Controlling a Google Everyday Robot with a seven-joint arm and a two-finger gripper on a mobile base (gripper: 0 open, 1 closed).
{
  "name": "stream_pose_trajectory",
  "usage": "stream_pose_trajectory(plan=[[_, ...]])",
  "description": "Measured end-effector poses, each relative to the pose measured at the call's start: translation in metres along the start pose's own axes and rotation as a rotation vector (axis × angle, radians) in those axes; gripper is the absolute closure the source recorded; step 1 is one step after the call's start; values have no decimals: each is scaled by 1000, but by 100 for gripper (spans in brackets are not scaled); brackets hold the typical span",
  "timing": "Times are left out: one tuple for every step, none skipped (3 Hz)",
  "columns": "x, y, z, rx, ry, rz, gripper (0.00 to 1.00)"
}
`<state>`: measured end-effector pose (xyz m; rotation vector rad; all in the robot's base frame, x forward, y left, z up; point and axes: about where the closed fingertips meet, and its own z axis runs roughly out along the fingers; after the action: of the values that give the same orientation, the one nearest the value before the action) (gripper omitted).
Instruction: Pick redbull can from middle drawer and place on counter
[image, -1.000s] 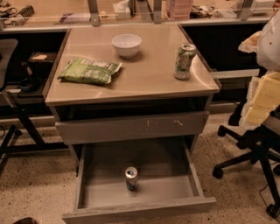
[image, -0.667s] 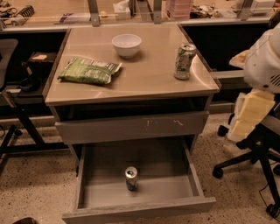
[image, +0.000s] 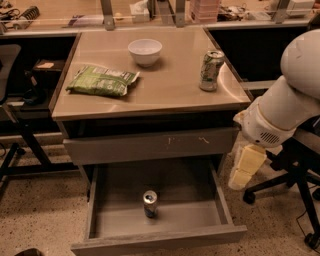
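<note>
Beige bench (image: 170, 87) on a grey cabinet, middle drawer (image: 160, 241) open at bottom of frame; pick not yet started.

redbull can (image: 150, 203) stands upright on the drawer floor, lower centre, near the front wall; long axis vertical, silver top up, slim blue-and-silver body; tool (image: 245, 167) hangs at right of frame, outside the drawer's right wall; can lies left of it and lower, well apart; tool spread or pressed together: cannot tell; likely needs a leftward move over the drawer, then a descent onto the can; green-and-white can (image: 210, 70) on the bench, upper right, is not the target.
</note>
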<state>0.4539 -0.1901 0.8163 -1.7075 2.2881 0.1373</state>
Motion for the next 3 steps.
stream_pose_trajectory(plan=[[3, 1, 17, -32, -5, 14, 0], [6, 10, 32, -40, -32, 18, 0], [0, 26, 79, -82, -111, 30, 0]])
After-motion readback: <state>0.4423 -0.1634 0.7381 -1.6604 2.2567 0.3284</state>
